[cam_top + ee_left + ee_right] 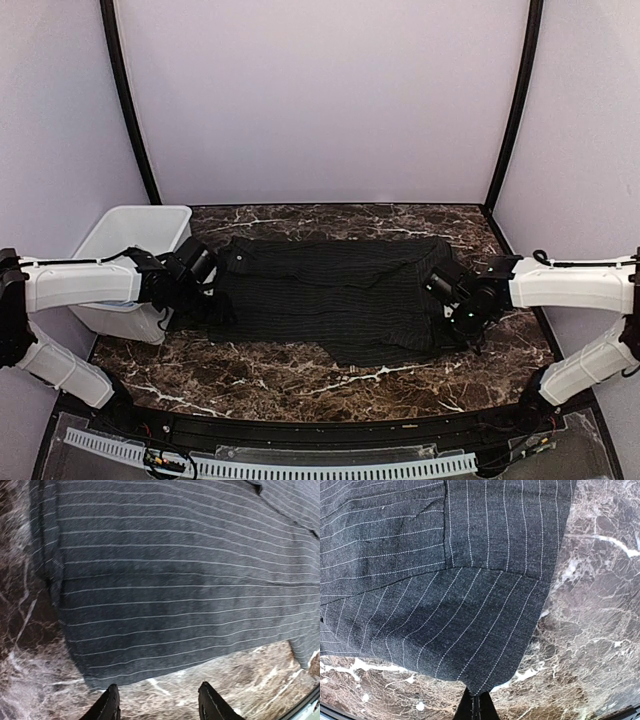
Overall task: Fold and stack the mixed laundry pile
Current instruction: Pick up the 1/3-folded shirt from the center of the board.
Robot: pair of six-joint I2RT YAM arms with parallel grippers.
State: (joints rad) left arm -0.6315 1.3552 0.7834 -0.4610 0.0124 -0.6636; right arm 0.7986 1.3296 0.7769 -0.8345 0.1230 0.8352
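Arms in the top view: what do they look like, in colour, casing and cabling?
The left arm and right arm have white tubular shells with black joints and wrists. A thin black cable loops at the right one. The left pincer and right pincer have black fingers.

Soft, even light is falling on the surface (300, 380). Marble veins are showing clearly at the left wrist view's left edge; the shirt (175, 580) is showing sharp stripes elsewhere.
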